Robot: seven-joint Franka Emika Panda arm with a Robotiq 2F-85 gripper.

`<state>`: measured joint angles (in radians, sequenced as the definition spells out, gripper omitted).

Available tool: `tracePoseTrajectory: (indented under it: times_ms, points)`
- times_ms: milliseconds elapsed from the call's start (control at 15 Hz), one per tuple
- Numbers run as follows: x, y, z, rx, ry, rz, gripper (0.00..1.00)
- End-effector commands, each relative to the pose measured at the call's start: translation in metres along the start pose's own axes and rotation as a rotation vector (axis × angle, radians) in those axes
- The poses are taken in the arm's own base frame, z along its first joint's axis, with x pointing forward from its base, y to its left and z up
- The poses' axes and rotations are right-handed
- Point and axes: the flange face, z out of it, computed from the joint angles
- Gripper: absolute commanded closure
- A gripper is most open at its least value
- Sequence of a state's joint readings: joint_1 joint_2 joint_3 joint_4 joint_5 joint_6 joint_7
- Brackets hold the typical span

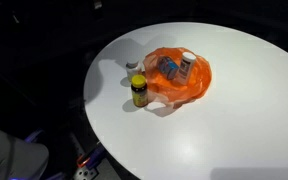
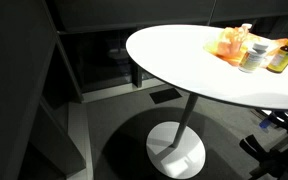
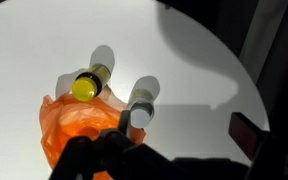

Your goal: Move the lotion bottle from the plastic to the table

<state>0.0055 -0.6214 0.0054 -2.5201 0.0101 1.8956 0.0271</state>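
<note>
An orange plastic sheet (image 1: pixel 196 80) lies on the round white table (image 1: pixel 244 120). Two bottles are on it: a white one that looks like the lotion bottle (image 1: pixel 187 63) and a bluish one (image 1: pixel 169 68). The plastic also shows in the other exterior view (image 2: pixel 227 43) and in the wrist view (image 3: pixel 76 130). My gripper (image 3: pixel 184 128) shows only in the wrist view, high above the table. It is open and empty, with one finger near a grey-capped bottle (image 3: pixel 141 104) and the other at the right. The bottles on the plastic are hidden in the wrist view.
A yellow-lidded bottle (image 1: pixel 139 90) stands on the table next to the plastic, also in the wrist view (image 3: pixel 87 85). The grey-capped bottle (image 1: pixel 132 66) stands near the yellow-lidded one. The grey-capped bottle (image 2: pixel 252 55) and the yellow-lidded one (image 2: pixel 281 55) stand beside the plastic.
</note>
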Motion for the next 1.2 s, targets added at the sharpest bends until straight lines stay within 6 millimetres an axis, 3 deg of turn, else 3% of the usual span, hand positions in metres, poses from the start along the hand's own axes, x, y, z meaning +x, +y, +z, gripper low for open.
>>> tracePoseTrajectory:
  times_ms: [0,400,733,1133]
  points:
    - [0.000,0.000,-0.001,0.000,-0.001,0.000,0.00]
    - [0.000,0.000,-0.001,0.000,-0.001,0.000,0.00]
    - [0.011,0.004,-0.015,-0.002,0.011,0.001,0.00]
    - [0.033,0.032,-0.028,-0.017,0.036,0.051,0.00]
